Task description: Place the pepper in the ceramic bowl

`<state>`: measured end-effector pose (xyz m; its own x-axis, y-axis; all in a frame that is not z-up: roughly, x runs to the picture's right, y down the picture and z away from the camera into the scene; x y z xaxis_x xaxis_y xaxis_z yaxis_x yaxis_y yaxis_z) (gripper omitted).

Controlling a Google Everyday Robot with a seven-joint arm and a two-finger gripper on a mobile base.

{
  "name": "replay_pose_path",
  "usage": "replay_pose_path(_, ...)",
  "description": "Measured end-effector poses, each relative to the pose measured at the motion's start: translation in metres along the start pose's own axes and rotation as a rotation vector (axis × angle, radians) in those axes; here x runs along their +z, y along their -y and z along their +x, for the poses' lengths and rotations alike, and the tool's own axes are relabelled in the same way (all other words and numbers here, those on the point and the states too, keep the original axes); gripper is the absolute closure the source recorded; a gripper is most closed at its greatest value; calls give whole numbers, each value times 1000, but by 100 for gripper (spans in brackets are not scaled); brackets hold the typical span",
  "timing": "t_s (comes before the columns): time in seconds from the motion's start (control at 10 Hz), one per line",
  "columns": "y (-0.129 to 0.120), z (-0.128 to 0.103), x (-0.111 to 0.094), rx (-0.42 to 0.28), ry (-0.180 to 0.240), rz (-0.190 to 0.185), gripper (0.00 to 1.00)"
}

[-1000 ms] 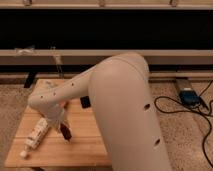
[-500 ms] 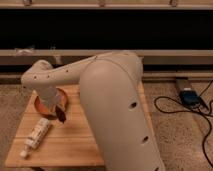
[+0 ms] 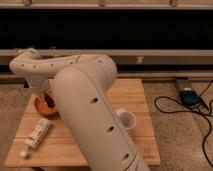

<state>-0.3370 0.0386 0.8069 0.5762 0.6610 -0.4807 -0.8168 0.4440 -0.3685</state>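
Pepper not made out anywhere; hidden or too small to tell. One ceramic bowl (image 3: 44,105), orange-red and shallow, resting at the far left of the wooden bench (image 3: 135,95), partly covered by the arm. One white robot arm (image 3: 85,110), bulky, rising from the near edge, bending over the middle of the bench and reaching leftward. Claw (image 3: 41,92) down at the left end of the arm, right above the bowl's far rim; whether clenched, released or grasping something cannot be told. One white labelled bottle (image 3: 36,136) lying on its side on the near left of the bench, just nearer than the bowl, cap end pointing to the near left corner. One white mug (image 3: 126,120) lying on its side right of the arm, well apart from the bowl. One blue device (image 3: 189,96) with black cables on the speckled floor to the right of the bench.
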Motion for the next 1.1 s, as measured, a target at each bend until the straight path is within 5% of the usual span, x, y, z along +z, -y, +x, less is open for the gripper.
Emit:
replay_pose_path(0.2,15,-35,3,6,25,0,49)
replay_pose_path(0.5,28,-46,6,32,42,-9,21)
replay_pose_path(1.1,27,-48,6,34,48,-13,20)
